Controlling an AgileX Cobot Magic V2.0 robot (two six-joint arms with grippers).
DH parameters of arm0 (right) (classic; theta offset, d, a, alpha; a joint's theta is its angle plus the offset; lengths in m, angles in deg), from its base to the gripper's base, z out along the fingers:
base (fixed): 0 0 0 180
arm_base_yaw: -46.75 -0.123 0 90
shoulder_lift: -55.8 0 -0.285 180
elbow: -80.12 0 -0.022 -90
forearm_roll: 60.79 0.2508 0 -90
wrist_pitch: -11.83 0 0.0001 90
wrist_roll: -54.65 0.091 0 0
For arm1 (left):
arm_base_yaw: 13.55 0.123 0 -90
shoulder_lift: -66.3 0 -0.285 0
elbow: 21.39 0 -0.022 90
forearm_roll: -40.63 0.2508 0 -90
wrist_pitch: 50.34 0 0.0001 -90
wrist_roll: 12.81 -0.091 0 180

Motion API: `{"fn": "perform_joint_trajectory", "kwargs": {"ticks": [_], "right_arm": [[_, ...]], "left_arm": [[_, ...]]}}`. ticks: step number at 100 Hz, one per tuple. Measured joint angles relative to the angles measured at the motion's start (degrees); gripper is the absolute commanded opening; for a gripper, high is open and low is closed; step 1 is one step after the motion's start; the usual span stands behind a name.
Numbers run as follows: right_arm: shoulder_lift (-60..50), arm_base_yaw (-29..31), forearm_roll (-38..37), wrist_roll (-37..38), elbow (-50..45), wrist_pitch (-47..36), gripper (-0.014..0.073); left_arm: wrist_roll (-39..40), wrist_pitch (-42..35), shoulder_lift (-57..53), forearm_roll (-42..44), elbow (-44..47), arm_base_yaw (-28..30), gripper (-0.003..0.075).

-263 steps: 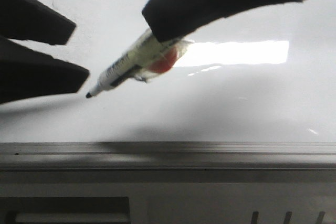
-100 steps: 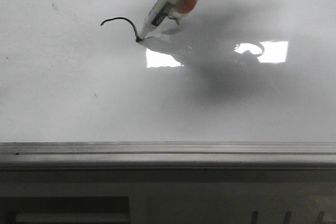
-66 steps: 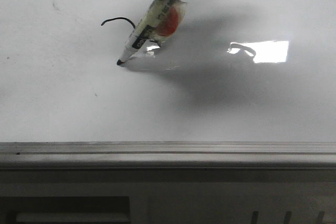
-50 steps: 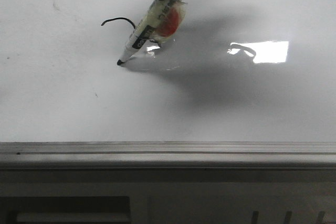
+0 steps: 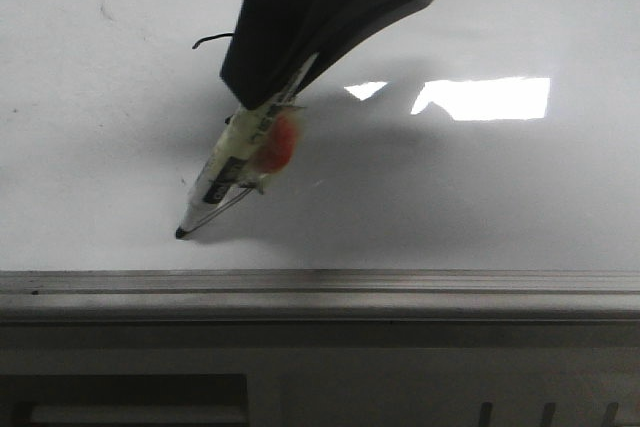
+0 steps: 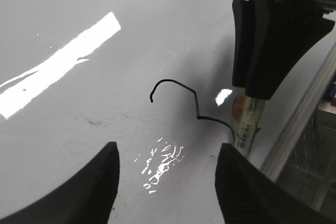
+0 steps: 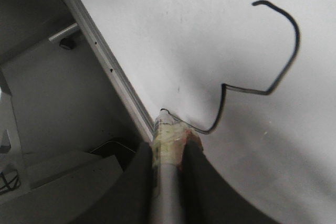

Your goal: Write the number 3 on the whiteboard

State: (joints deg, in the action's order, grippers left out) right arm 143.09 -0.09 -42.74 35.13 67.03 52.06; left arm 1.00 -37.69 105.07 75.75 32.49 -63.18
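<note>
My right gripper (image 5: 262, 97) is shut on a white marker pen (image 5: 232, 167) wrapped in tape with an orange patch. The black tip (image 5: 181, 233) touches the glossy whiteboard (image 5: 480, 197) close to its grey edge rail (image 5: 320, 287). The number 3 (image 7: 295, 35) is a thin black line: a hooked top arc, a sharp kink, then a lower stroke that runs to the marker (image 7: 167, 142). In the front view its top hook (image 5: 210, 37) shows beside the gripper and part of the lower stroke beside the marker. The left wrist view shows the line (image 6: 195, 103) and the marker (image 6: 245, 124). My left gripper (image 6: 165, 182) is open and empty above the board.
A bright rectangular light reflection (image 5: 485, 97) lies on the board to the right. Beyond the rail the robot's grey base (image 5: 320, 377) has slots. The right wrist view shows the rail (image 7: 105, 61) and dark space beside it.
The marker tip has moved from the board's middle toward the near rail, drawing the line's lower stroke. My right gripper has come lower and now covers most of the line in the front view.
</note>
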Motion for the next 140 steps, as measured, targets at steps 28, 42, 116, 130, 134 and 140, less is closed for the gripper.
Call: {"fn": "perform_joint_trajectory", "kwargs": {"ticks": [28, 42, 116, 130, 134, 140], "right_arm": [[-2.0, -0.4, -1.1, 0.0, 0.3, -0.9, -0.0066], [-5.0, -1.8, -2.5, 0.0, 0.3, -1.3, -0.0066], [-5.5, -7.1, -0.5, 1.4, 0.3, 1.6, -0.0066], [-5.5, -7.1, -0.3, 1.4, 0.3, 1.7, -0.0066], [-5.5, -7.1, -0.2, 1.4, 0.3, 1.7, -0.0066], [-5.5, -7.1, -0.2, 1.5, 0.3, 1.7, -0.0066]], "left_arm": [[0.0, -3.4, 0.5, -0.1, 0.0, 0.0, 0.0379], [0.0, -5.3, 4.5, -0.1, 0.0, -1.1, 0.0379], [0.0, -12.7, 22.4, -1.6, 0.0, -5.0, 0.0311], [0.0, -13.0, 22.4, -1.7, -0.1, -5.0, 0.0041], [0.0, -13.0, 22.4, -1.7, -0.1, -5.0, -0.0019], [-0.1, -12.7, 22.4, -1.5, -0.1, -5.0, -0.002]]}}
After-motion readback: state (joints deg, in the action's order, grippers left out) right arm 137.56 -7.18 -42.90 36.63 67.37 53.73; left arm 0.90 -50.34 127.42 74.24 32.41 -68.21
